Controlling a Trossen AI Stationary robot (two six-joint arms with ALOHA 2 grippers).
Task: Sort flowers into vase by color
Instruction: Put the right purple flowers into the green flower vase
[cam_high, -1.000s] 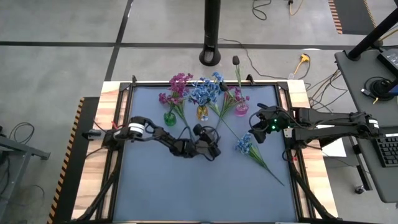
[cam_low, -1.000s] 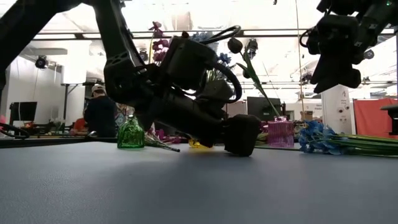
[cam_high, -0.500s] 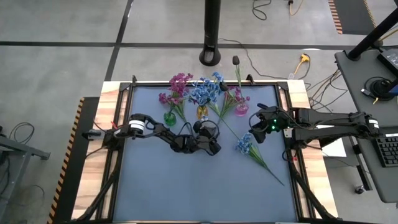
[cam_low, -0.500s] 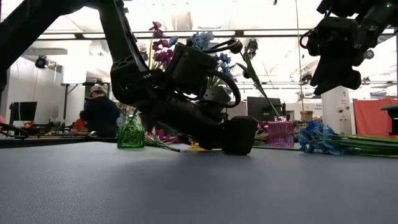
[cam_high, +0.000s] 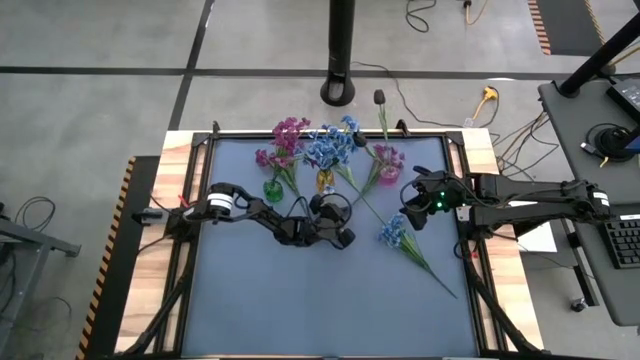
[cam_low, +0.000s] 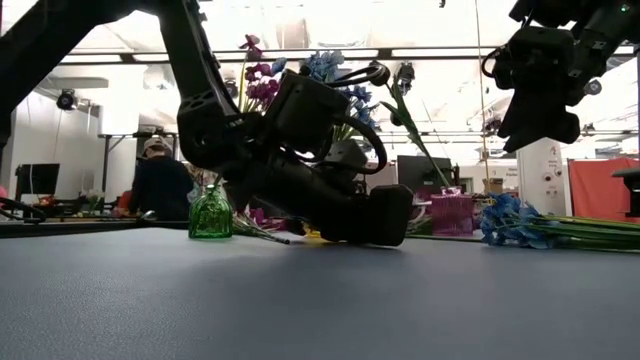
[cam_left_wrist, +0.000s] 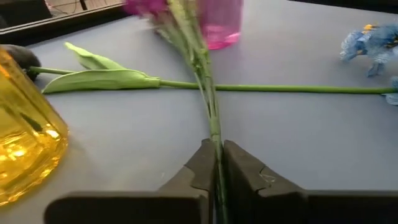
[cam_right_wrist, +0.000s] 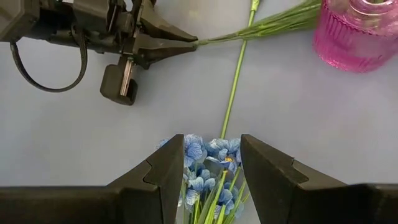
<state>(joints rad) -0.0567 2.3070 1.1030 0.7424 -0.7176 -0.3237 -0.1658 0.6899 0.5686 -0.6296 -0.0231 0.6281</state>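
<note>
The left end effector (cam_left_wrist: 216, 163) is pinching a magenta sprig's stem (cam_left_wrist: 208, 106) low on the counter (cam_left_wrist: 311, 137); lift it slowly, clear of the crossing tulip stem (cam_left_wrist: 280, 89).

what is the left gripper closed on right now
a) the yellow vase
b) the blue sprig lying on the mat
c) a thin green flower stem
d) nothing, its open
c: in the left wrist view the left gripper has its fingers pinched together on a thin green stem that runs up toward the pink vase; the yellow vase stands off to the side, untouched.
</note>
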